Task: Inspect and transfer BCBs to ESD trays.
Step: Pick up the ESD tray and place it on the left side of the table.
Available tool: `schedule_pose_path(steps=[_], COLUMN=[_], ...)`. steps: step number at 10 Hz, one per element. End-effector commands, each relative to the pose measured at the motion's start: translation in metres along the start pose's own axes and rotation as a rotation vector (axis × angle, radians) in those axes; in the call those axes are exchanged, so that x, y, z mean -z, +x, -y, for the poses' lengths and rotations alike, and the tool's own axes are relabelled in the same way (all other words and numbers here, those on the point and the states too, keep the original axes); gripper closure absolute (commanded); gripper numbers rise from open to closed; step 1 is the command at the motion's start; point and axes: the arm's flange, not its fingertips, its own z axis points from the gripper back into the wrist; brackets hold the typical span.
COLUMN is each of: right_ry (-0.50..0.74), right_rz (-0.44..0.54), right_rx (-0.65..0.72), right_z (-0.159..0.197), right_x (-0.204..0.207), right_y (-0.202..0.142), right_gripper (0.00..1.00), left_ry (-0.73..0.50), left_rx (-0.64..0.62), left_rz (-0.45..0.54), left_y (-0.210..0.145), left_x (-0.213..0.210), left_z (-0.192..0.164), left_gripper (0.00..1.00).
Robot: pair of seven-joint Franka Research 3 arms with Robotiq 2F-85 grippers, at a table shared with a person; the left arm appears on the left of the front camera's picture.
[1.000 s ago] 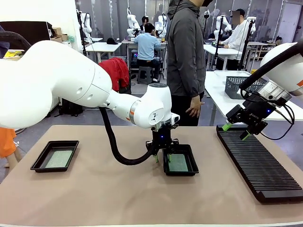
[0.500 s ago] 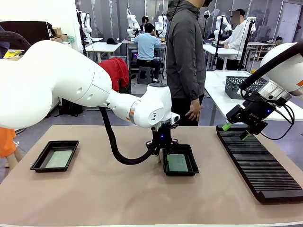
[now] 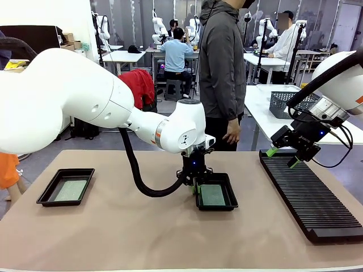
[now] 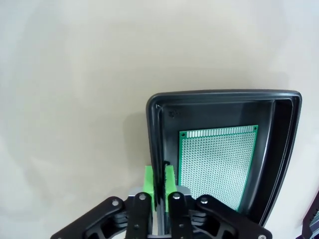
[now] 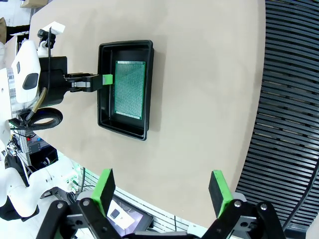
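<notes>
Bright, even overhead light, soft shadows, sharp focus, and wide-angle bending in both wrist views.

Beige table point(image 3: 142, 238): two trays point(image 3: 66, 186), ribbed rack point(image 3: 311, 195).

White worktables point(image 3: 272, 99) stand on a grey floor point(image 3: 164, 110) behind the beige desk point(image 3: 142, 232); a dark cabinet, perhaps, at left point(image 3: 34, 37).

slotted rack point(image 3: 309, 195) cut off at right edge (near end too), person's point(image 3: 222, 68) head out of frame
</notes>
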Motion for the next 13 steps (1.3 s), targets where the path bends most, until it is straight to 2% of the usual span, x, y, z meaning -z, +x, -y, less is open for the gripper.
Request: schedule_pose_path(steps=[1, 4, 8, 9, 12, 13], right_ry=[-0.008, -0.008, -0.008, -0.008, -0.008, -0.008], right_rz=[0.002, 0.002, 0.002, 0.002, 0.002, 0.002], right_rx=[0.022, 0.022, 0.022, 0.022, 0.022, 0.022], right_z=[-0.0018, -0.0018, -0.0018, -0.0018, -0.0018, -0.0018], right_x=[-0.0004, -0.0004, -0.0004, -0.0004, -0.0004, -0.0004], right_y=[-0.0007, -0.0007, -0.0007, -0.0007, -0.0007, -0.0007], right_gripper=[0.0, 0.0, 0.0, 0.0, 0.0, 0.0], left_ry=[-0.016, -0.02, -0.059, -0.01, -0.01, -0.022], left_rx=[0.022, 0.018, 0.002, -0.007, -0.007, -0.008], left_rz=[-0.012, -0.021, -0.05, -0.007, -0.007, -0.017], left_y=[-0.0026, -0.0049, -0.0005, -0.0006, -0.0006, -0.0008], left_x=[-0.0051, -0.0083, -0.0076, -0.0043, -0.0043, -0.0042], left_z=[-0.0049, -0.0048, -0.0085, 0.0007, 0.0007, 0.001], left_gripper=[0.92, 1.0, 1.0, 1.0, 1.0, 0.96])
